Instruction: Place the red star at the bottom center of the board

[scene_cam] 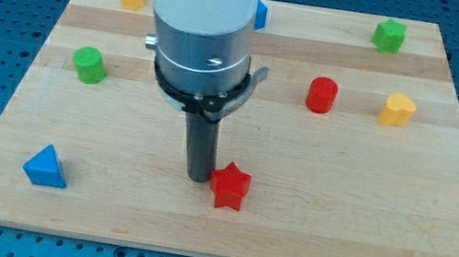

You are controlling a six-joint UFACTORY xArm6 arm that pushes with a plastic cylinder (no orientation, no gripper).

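Camera view: my tip (198, 177) touches the red star (229, 187) near the board's (334, 230) bottom edge, about centre.
No fingers here, only a bare rod holding nothing. The star looks light, rigid and slick, likely to spin; I'd push squarely on a flat between points.

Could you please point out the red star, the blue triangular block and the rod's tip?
red star (230, 187), camera view, top face.
blue triangular block (46, 166), camera view, front face.
my tip (197, 176), camera view, rod's lower end.
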